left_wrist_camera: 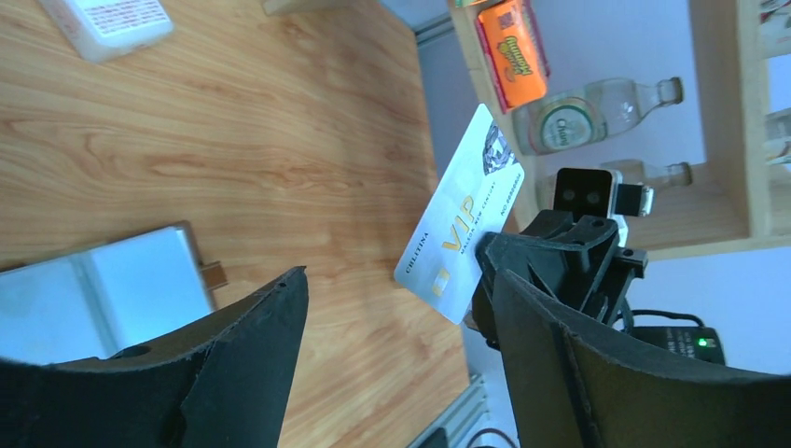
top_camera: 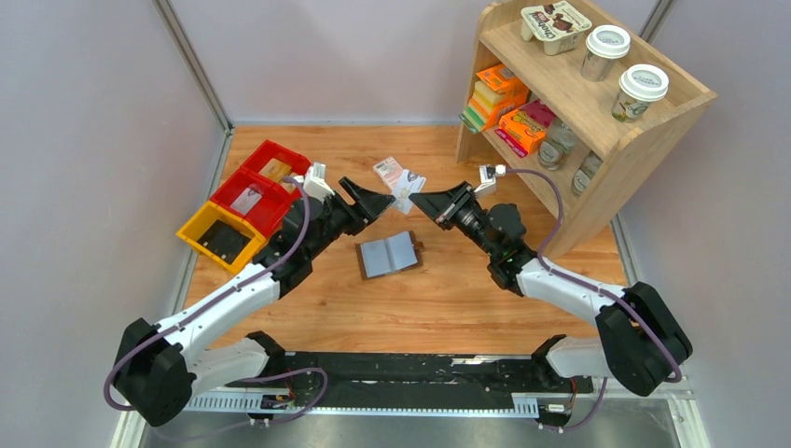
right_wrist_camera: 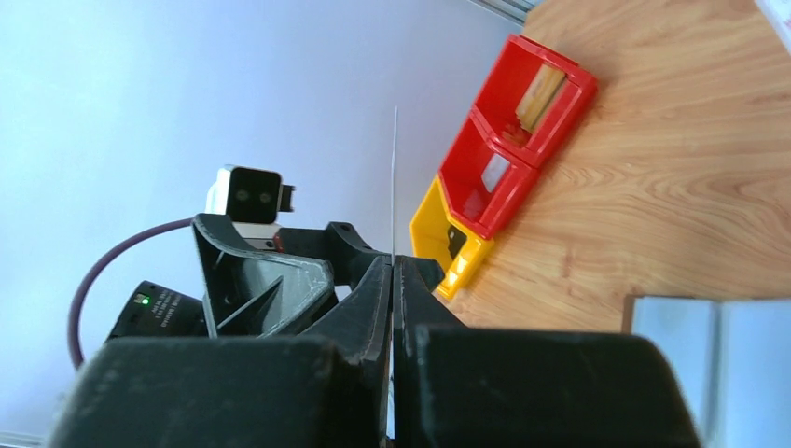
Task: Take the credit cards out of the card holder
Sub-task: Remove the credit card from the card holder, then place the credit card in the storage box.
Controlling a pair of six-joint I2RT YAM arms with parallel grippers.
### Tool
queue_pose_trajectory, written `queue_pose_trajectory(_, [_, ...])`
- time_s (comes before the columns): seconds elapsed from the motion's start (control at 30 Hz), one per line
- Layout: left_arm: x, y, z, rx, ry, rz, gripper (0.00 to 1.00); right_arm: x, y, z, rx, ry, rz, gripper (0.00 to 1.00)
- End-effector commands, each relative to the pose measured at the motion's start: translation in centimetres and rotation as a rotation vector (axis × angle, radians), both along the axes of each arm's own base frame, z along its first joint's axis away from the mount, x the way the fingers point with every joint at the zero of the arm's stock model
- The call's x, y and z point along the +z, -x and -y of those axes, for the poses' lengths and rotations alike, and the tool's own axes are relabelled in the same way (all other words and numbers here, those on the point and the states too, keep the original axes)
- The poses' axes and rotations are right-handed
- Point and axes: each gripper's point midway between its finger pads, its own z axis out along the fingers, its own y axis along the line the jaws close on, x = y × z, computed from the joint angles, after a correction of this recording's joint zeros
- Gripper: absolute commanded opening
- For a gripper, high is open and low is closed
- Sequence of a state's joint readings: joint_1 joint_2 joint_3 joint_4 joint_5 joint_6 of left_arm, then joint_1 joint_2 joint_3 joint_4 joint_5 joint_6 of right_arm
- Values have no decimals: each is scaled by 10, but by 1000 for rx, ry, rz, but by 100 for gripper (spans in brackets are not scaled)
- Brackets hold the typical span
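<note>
Right jaws: clenched flat on one credit card, right gripper (right_wrist_camera: 393, 266) pinching it near a lower corner.
Left jaws: released and spread wide, with nothing between the fingers (left_wrist_camera: 247, 350); left gripper (top_camera: 384, 198) faces the right one, tip to tip.
Held credit card (left_wrist_camera: 462, 229): pale grey-white with "VIP" in gold letters and a dark mark at its far end. It is up in the air, above the table and between the two grippers. From the right wrist it shows edge-on as a thin upright line.
Gap to left fingers: in the left wrist view the card stands clear of both.
Small box: lies flat on the table just behind the grippers, white with pink print.
Card holder (top_camera: 389, 254): lies spread open on the table, on the near side of the grippers and below them. Its pale blue-grey pockets face up, with a brown edge and a snap tab on its right side. Neither gripper touches it.
Table (top_camera: 448, 299): wood grain.
Red bins (top_camera: 270, 173): two, at the left edge, with small items inside.
Yellow bin (top_camera: 219, 238): just next to the red ones, on their near side.
Wooden shelf (top_camera: 597, 121): at the back right, holding cups, bottles and coloured packets.
</note>
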State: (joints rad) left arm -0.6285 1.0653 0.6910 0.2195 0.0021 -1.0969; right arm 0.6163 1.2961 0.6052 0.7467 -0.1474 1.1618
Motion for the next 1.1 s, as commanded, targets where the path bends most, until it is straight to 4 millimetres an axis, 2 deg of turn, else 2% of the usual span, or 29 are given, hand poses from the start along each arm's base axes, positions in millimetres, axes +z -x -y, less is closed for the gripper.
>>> queue_pose_trajectory(0.0, [32,1,12,-35,157,24,79,45,-2,-1,-12,-91,109,0])
queue_pose_trajectory(0.27, [41,0,31,-100,265,-9,66,57,9,-16,73,-113,158,0])
queue_pose_trajectory(0.33, [45,0,33,-106,283,1,58,57,12,-21,88,-119,157,0])
queue_pose_trajectory(0.47, [50,-1,31,-99,308,23,30,51,13,-26,96,-118,136,0])
queue_pose_trajectory(0.5, [50,0,31,-98,311,27,26,49,13,-26,97,-117,133,0])
queue_pose_trajectory(0.53, [52,-1,29,-90,315,37,17,48,13,-26,96,-115,128,0])
queue_pose_trajectory(0.57, [52,0,27,-85,314,44,13,46,12,-27,96,-112,127,0])
queue_pose_trajectory(0.6, [53,0,27,-82,313,48,1,46,12,-27,94,-107,130,1])
queue_pose_trajectory(0.63, [51,-1,25,-71,304,49,0,44,12,-27,95,-102,127,2])
queue_pose_trajectory(0.77, [46,1,17,-54,234,62,0,38,11,-28,97,-50,149,23])
queue_pose_trajectory(0.8, [48,-1,10,-44,205,85,0,32,10,-26,93,-20,140,28])
queue_pose_trajectory(0.83, [39,-2,5,-40,165,63,0,25,7,-22,81,17,133,34])
queue_pose_trajectory(0.97, [21,-15,-37,11,-34,29,0,-2,-1,-1,52,199,103,59])
queue_pose_trajectory(1.0, [26,-18,-43,9,-77,52,0,-9,-2,6,42,251,99,62])
queue_pose_trajectory(1.03, [17,-20,-56,6,-104,15,0,-14,-2,13,21,295,106,68])
queue_pose_trajectory(1.07, [23,-24,-63,2,-125,39,0,-19,-2,21,-4,341,104,74])
